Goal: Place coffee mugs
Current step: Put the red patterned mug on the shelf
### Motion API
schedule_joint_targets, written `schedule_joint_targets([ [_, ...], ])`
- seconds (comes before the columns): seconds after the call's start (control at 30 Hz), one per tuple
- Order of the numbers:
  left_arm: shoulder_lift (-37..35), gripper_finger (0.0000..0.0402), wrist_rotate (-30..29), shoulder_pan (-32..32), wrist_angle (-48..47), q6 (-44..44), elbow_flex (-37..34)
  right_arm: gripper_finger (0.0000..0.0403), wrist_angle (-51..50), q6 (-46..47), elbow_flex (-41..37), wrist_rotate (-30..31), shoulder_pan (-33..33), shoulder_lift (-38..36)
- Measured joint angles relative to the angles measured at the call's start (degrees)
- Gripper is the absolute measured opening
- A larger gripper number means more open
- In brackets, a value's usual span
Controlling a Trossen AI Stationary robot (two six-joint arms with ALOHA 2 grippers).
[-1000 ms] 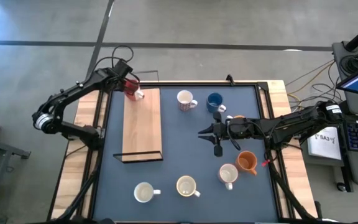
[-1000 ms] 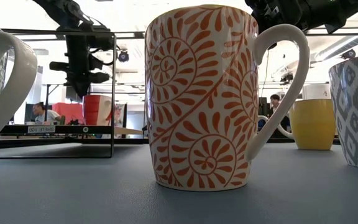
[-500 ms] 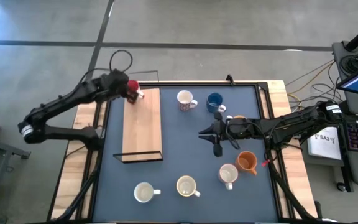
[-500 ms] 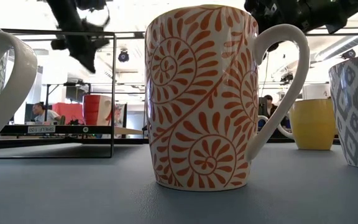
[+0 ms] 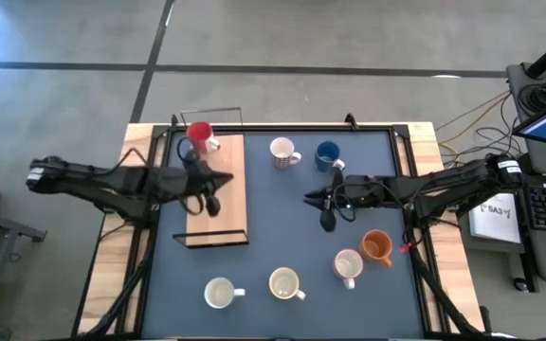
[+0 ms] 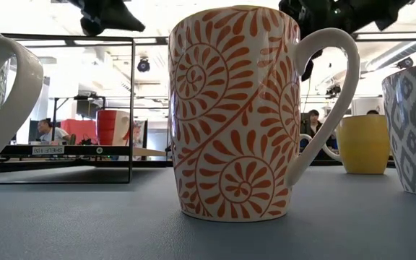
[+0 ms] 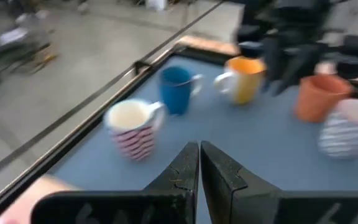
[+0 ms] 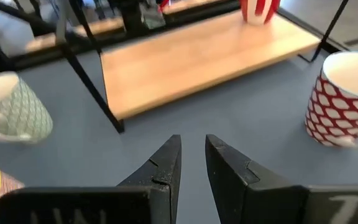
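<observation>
Blue-grey table mat (image 5: pixel 282 213) carries the wooden shelf board (image 5: pixel 217 189) at its left side; one red mug (image 5: pixel 198 134) already stands at the board's far end. Seven mugs remain on the mat: a patterned white one (image 5: pixel 282 152) and a blue one (image 5: pixel 327 155) near the far edge, a yellow one partly hidden under the right arm, an orange one (image 5: pixel 377 246) with a white one (image 5: pixel 347 265) beside it, and two (image 5: pixel 220 294) (image 5: pixel 283 283) near the front. Left gripper (image 5: pixel 211 201) hangs over the board, fingers pressed together, empty. Right gripper (image 5: pixel 325 217) hovers mid-mat, jaws narrowly apart, holding nothing. Judgement: left should open fully before descending on the next mug, straddle one wall, and keep clear of the right arm.
</observation>
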Motion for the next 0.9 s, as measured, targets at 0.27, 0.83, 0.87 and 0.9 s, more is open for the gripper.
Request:
schedule_joint_targets([
  [0.27, 2.73, 0.0, -0.12, -1.76, 10.65, 0.0, -3.46, 0.0063, -9.37, -2.8, 1.5, 0.0, 0.03, 0.0],
  [0.83, 26.27, 0.0, 0.28, 3.79, 5.4, 9.16, 16.58, 0.0063, -0.76, -18.25, -0.77, -14.18, 0.13, -0.49],
  [0.87, 27.83, 0.0, 0.49, 4.75, 3.58, 9.2, 17.99, 0.0063, -0.81, -18.49, -0.77, -14.66, 0.13, -0.64],
  [0.9, 29.33, 0.0, 1.44, 5.73, 2.01, 9.22, 19.4, 0.0063, -1.14, -18.65, -0.77, -14.97, 0.13, -0.98],
])
